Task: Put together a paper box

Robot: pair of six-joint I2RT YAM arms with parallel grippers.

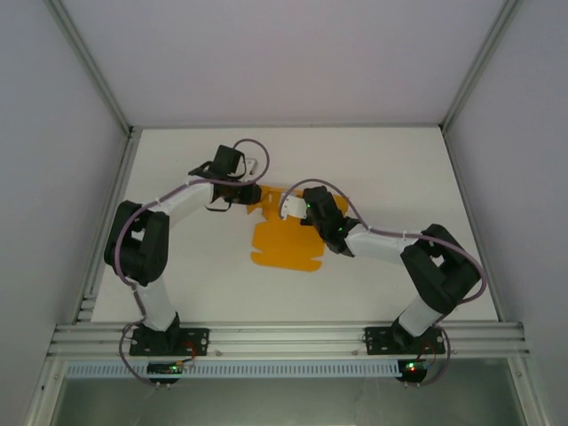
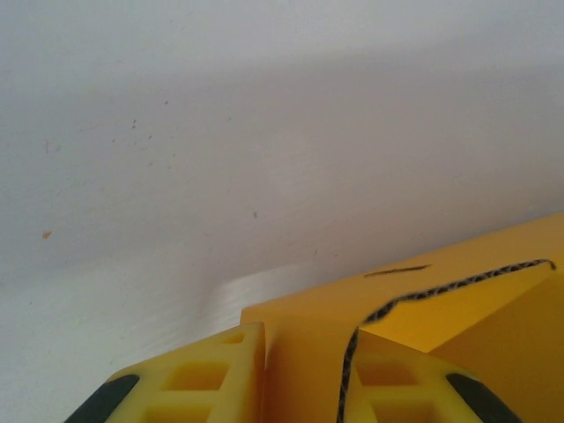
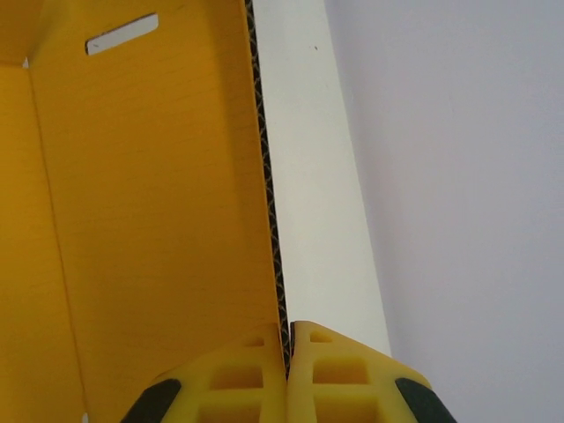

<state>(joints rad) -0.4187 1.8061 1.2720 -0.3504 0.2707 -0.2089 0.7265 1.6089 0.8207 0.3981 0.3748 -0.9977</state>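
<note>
A white table point(image 1: 373, 160) sits inside pale grey walls, with an aluminium rail point(image 1: 284, 337) along its near edge, on the near side of the paper box point(image 1: 282, 241). The box lies mid-table as a mostly flat orange sheet, its far flaps raised. Near the middle of its far side the right gripper point(image 3: 287, 352) has its yellow fingers pressed together on the corrugated edge of an upright panel, which has a small slot point(image 3: 122, 33) cut in it. At the box's far left corner, the left gripper point(image 2: 304, 374) straddles a folded flap. Its fingers stand apart with card between them, and I cannot tell whether they pinch it.
</note>
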